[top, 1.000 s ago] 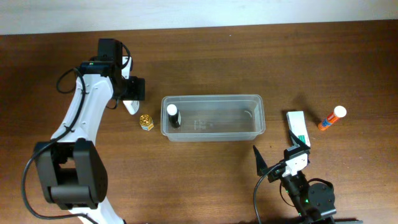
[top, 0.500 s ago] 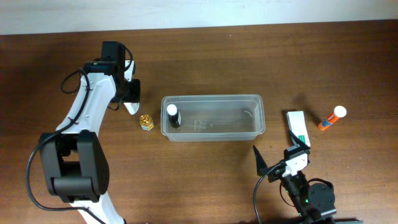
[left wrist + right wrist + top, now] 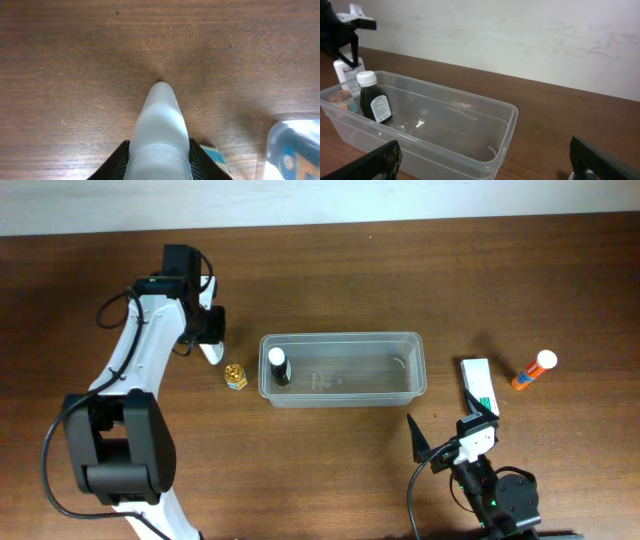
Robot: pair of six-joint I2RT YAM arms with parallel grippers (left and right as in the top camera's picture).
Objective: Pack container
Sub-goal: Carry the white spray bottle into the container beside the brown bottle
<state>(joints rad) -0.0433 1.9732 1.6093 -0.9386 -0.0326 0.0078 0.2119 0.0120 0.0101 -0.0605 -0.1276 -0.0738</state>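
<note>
The clear container (image 3: 343,368) lies mid-table, with a dark bottle with a white cap (image 3: 278,367) standing at its left end. Left of it, my left gripper (image 3: 210,348) is shut on a white bottle (image 3: 211,353) that rests on the wood. In the left wrist view both black fingers (image 3: 121,162) press the white bottle's (image 3: 159,125) sides. My right gripper (image 3: 448,425) hangs open near the front edge, right of the container. From its wrist camera I see the container's rim (image 3: 512,115), the dark bottle (image 3: 372,100) and the open right gripper (image 3: 487,162), nothing between its fingers.
A small gold jar (image 3: 235,376) sits just off the container's left end. A white-and-green carton (image 3: 478,385) and an orange glue stick (image 3: 533,370) lie to the right of the container. A pale wall runs along the table's far edge.
My left gripper has closed from wide open onto the white bottle, after the arm shifted slightly over it. The right arm and the other things have not moved.
</note>
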